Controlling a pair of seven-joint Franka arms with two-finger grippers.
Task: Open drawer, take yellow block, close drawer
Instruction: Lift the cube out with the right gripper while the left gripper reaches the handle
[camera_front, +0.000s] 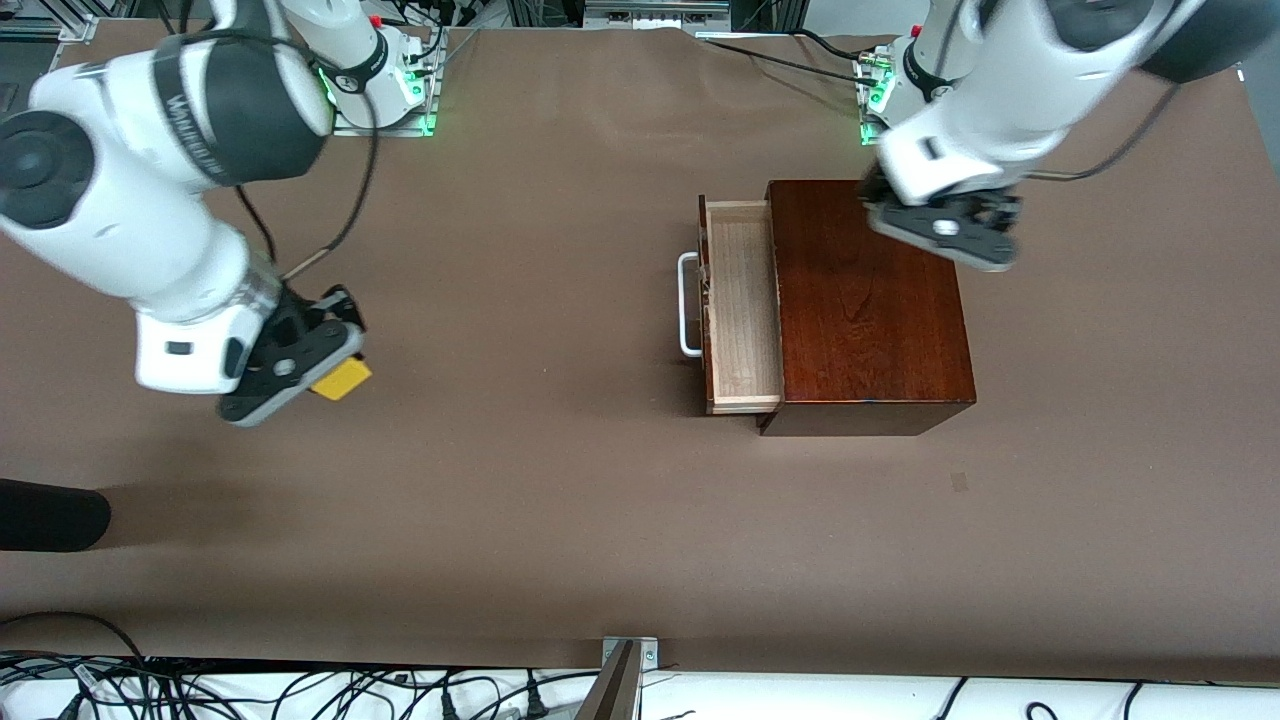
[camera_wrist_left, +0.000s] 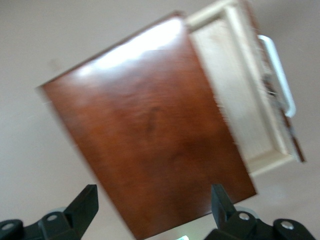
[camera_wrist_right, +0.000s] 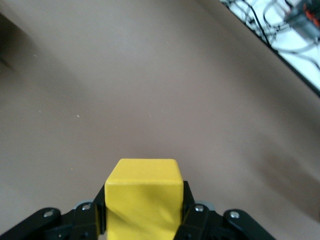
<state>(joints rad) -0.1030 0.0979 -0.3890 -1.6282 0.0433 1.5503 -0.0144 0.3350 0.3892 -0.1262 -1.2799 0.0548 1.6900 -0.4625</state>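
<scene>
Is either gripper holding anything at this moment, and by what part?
The right gripper holds the yellow block, fingers clamped on two opposite side faces, over bare table. The left gripper is open and holds nothing, over the wooden box.

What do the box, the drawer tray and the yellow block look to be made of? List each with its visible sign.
Box: likely wood with a glossy reddish-brown varnish; grain and glare show on top.
Drawer tray: pale unfinished-looking wood, fine matte grain; its handle is a smooth white bar, plastic or painted metal.
Yellow block, held in the right gripper: plain, even matte colour, no grain; painted wood or plastic.
</scene>
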